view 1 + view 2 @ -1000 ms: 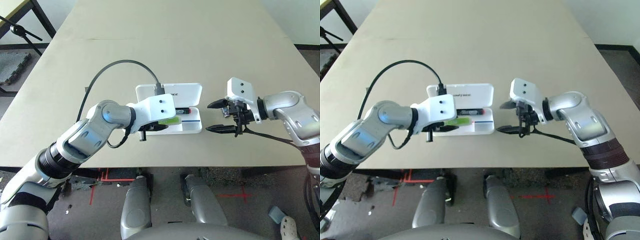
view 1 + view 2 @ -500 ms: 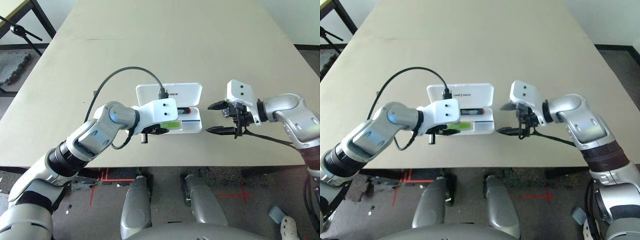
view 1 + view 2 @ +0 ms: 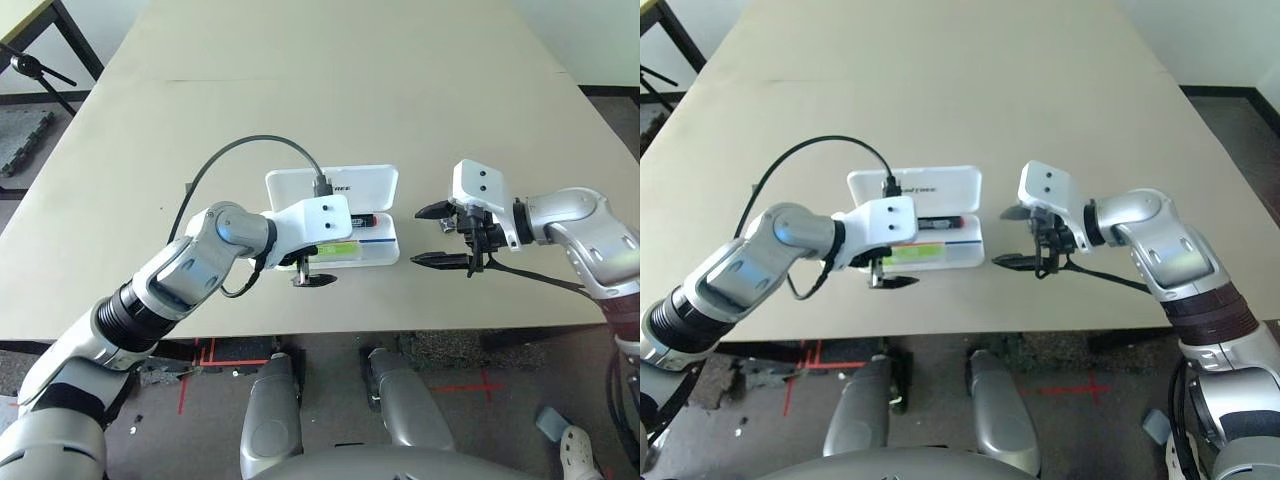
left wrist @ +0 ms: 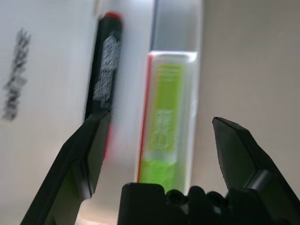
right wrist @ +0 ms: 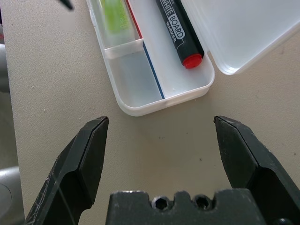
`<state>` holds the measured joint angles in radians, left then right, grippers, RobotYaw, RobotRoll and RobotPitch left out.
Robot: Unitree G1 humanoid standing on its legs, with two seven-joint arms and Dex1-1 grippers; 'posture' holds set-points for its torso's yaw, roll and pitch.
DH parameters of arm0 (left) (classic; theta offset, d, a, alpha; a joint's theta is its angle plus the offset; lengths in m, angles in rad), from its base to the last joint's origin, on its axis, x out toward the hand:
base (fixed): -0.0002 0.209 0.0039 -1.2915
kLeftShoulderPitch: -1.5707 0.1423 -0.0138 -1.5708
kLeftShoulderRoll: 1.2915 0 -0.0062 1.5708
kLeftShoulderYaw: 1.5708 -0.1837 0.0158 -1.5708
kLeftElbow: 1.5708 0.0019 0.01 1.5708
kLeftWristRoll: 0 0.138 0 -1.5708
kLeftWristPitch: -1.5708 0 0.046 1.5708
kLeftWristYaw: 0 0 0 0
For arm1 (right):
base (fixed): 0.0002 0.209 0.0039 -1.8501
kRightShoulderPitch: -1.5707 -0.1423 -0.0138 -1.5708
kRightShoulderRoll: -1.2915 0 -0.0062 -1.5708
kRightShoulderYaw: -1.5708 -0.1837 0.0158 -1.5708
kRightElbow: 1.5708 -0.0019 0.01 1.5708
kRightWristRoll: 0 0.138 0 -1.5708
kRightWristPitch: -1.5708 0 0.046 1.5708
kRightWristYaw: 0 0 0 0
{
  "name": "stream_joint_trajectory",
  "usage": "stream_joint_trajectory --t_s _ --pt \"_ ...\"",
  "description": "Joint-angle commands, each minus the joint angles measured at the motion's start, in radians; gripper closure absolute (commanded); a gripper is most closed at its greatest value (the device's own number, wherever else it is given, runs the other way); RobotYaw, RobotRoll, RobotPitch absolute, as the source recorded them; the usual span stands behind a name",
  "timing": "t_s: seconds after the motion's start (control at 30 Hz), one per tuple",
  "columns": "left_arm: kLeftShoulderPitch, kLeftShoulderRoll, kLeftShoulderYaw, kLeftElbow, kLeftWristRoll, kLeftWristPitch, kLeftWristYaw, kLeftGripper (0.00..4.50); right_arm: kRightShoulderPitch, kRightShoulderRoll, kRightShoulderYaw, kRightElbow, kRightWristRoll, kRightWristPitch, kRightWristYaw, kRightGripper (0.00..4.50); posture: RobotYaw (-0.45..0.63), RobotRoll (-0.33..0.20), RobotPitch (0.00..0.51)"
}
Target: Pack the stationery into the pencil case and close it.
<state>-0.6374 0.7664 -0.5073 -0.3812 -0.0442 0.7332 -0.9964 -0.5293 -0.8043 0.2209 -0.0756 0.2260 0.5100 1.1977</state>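
White, thin plastic, the pencil case (image 3: pixel 335 215) lies open at frame centre, highlighter (image 4: pixel 161 126) and marker (image 5: pixel 178 33) inside. We judge its lid light and springy; push its far edge. Left gripper (image 3: pixel 312 270) and right gripper (image 3: pixel 440 235) both gape, empty.

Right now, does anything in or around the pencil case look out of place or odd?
Nothing stands out. The pencil case lies open and flat on the table, lid folded back. The green highlighter and the black marker lie straight in separate compartments. Both the left gripper and the right gripper are open and empty.
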Motion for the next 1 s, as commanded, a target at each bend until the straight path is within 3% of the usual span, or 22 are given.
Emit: stream_joint_trajectory --t_s 0.03,0.23,0.37,0.63,0.9,1.0 --pt "0.027 -0.001 0.019 -0.023 -0.008 -0.017 -0.008 0.03 0.006 0.005 0.001 -0.006 0.000 -0.003 -0.001 0.00 -0.04 0.000 0.186" --pt "0.039 -0.004 0.045 -0.038 -0.019 -0.025 -0.013 0.03 -0.006 0.004 0.000 0.011 -0.004 -0.010 0.005 0.00 -0.04 0.000 0.183" --pt "0.094 -0.007 0.181 -0.063 -0.129 -0.053 -0.029 0.03 -0.020 -0.010 -0.040 0.014 0.025 0.016 0.009 0.00 -0.04 0.000 0.183" --pt "0.188 0.115 0.401 -0.052 -0.256 -0.144 -0.125 0.03 -0.016 -0.020 -0.100 -0.023 0.017 0.108 -0.091 0.00 -0.07 0.000 0.178" --pt "0.173 0.118 0.398 -0.012 -0.248 -0.171 -0.117 0.03 -0.085 0.174 -0.235 -0.060 0.035 0.407 -0.452 0.00 -0.10 0.000 0.181" --pt "0.160 0.111 0.383 -0.005 -0.244 -0.173 -0.116 0.03 -0.092 0.211 -0.250 -0.085 0.042 0.475 -0.516 0.00 -0.10 0.000 0.184"
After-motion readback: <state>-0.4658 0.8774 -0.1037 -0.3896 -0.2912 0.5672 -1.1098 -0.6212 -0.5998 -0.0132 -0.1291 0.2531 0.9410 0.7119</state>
